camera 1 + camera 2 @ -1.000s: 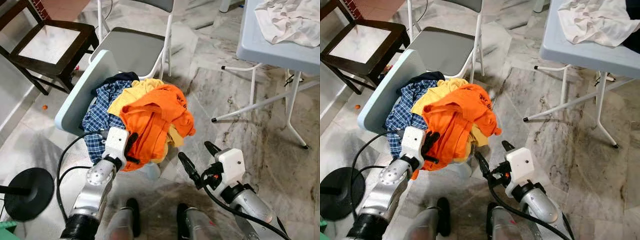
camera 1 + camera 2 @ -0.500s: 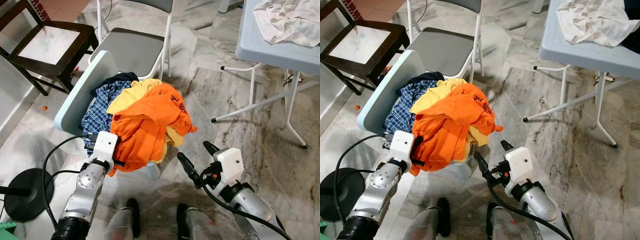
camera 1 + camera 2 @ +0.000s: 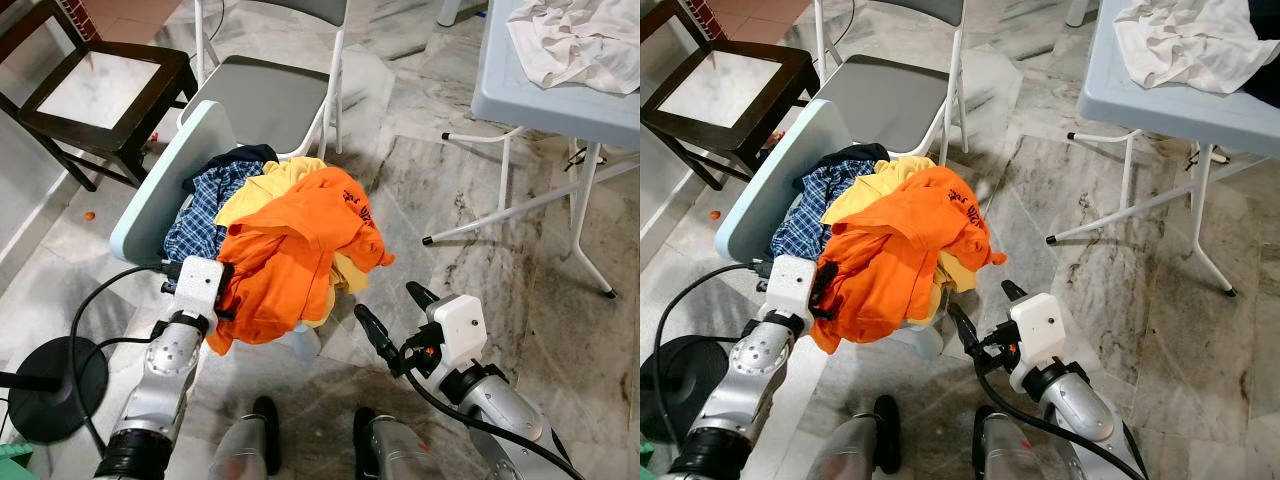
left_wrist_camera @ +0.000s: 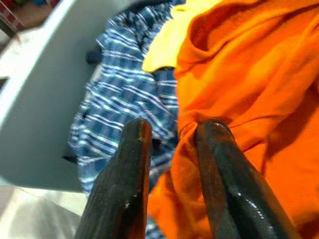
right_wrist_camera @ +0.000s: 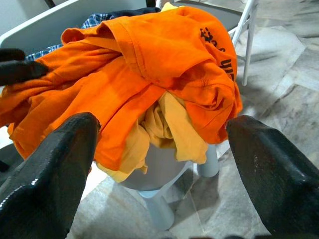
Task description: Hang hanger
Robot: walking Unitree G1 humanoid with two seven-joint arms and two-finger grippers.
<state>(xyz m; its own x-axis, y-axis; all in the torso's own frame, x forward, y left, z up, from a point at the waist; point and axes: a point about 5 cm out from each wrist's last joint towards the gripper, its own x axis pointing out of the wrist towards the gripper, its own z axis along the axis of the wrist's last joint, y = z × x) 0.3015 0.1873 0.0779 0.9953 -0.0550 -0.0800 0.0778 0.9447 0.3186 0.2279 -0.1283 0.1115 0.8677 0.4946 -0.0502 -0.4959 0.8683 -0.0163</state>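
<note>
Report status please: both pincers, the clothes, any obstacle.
Left pincer partly open by orange shirt at pile edge. Right pincer open, beside pile. No hanger visible. Folding chair behind.

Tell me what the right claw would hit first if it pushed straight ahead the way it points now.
Most likely the orange shirt: the right claw, open, points at the clothes pile, and the shirt hangs between its fingers in the wrist view. Depth is unclear; the yellow garment beneath could come first.

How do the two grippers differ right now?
The left gripper is partly open by a fold of the orange shirt at the pile's edge; the right gripper is open and empty. The left touches the clothes; the right hangs apart, over the floor. Both point toward the pile.
</note>
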